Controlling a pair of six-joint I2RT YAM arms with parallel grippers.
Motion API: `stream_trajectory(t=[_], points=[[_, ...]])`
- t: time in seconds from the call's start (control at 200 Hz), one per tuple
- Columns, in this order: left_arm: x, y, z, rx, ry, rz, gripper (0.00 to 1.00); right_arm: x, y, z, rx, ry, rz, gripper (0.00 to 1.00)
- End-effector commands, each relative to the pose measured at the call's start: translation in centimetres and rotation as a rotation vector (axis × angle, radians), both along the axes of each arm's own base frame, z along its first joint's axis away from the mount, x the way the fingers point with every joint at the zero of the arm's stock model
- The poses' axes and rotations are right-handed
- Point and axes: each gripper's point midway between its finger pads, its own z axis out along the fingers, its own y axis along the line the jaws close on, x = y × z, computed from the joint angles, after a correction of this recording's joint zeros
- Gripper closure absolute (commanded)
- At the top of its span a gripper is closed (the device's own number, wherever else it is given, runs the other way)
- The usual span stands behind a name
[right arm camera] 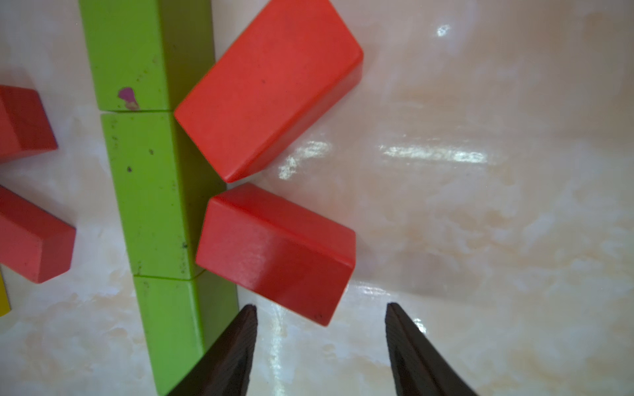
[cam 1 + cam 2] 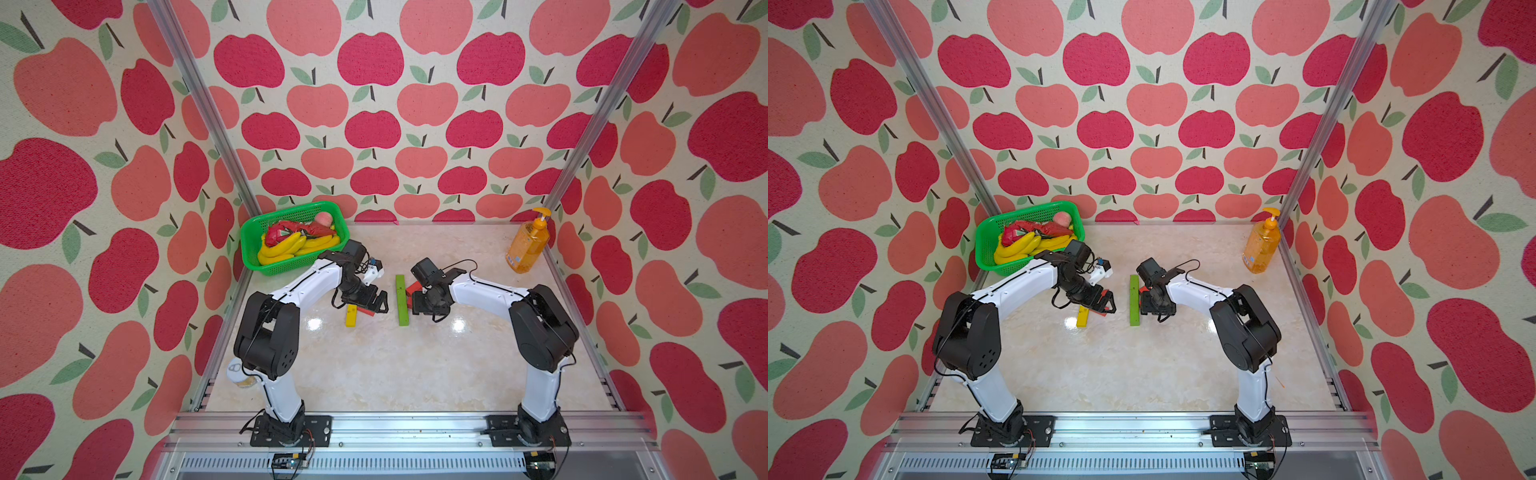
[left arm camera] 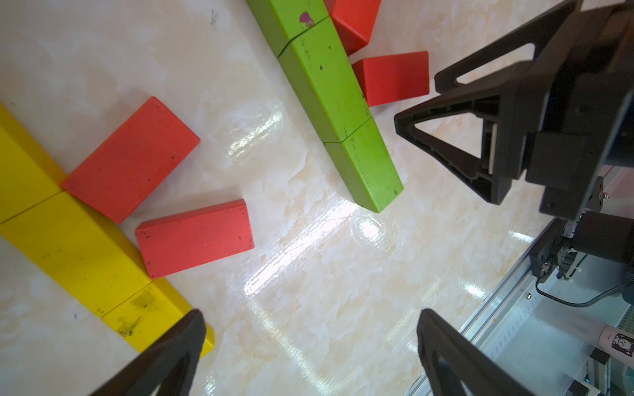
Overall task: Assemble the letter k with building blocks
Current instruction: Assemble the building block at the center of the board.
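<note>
A green bar of three building blocks [image 2: 401, 300] [image 1: 151, 192] lies mid-table with two slanted red bricks [image 1: 271, 85] [image 1: 278, 253] touching its right side, a flat letter k shape. To its left lies a yellow bar [image 2: 351, 316] [image 3: 68, 240] with two red bricks [image 3: 132, 159] [image 3: 195, 236] angled off it. My left gripper [image 3: 310, 313] [image 2: 381, 302] hovers open between the two bars over bare table. My right gripper [image 1: 321, 307] [image 2: 412, 305] is open just right of the green bar, the lower red brick's corner at its fingertips, not gripped.
A green basket [image 2: 286, 206] with bananas and other fruit stands at the back left. An orange soap bottle [image 2: 528, 245] is at the back right. A white can [image 2: 239, 372] sits by the left arm's base. An aluminium rail [image 2: 415, 424] runs along the front edge.
</note>
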Motion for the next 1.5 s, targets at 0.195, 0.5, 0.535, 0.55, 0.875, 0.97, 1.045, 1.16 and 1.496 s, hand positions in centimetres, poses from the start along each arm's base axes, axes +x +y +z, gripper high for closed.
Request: stream_trajectory(t=[0.195,0.5,0.535,0.55,0.875,0.97,1.045,1.16,1.496], points=[[-0.1,0.1,-0.3,0.029,0.008,-0.022,0.01,0.5,1.1,-0.3,0.008,0.000,0.022,0.36],[-0.2,0.0,-0.3,0.031,0.013,-0.024,0.01,0.8,0.8,-0.4,0.002,-0.001,0.008,0.37],[-0.2,0.0,-0.4,0.032,0.016,-0.024,0.01,0.8,0.9,-0.4,0.004,-0.001,0.007,0.36],[-0.2,0.1,-0.4,0.032,0.017,-0.023,0.01,0.8,0.8,-0.4,0.004,-0.001,0.006,0.36],[-0.4,-0.1,-0.8,0.041,0.027,-0.032,0.01,1.2,0.7,-0.6,0.014,0.002,-0.011,0.37],[-0.5,-0.1,-0.9,0.043,0.029,-0.034,0.01,1.3,0.8,-0.5,0.023,0.003,-0.016,0.37],[-0.5,-0.2,-0.9,0.043,0.028,-0.036,0.01,1.4,0.7,-0.5,0.026,0.000,-0.019,0.36],[-0.6,-0.2,-1.0,0.044,0.030,-0.038,0.01,1.6,0.8,-0.4,0.031,-0.002,-0.022,0.37],[-0.6,-0.3,-1.1,0.049,0.033,-0.042,0.01,1.6,0.9,-0.5,0.035,0.001,-0.021,0.37]])
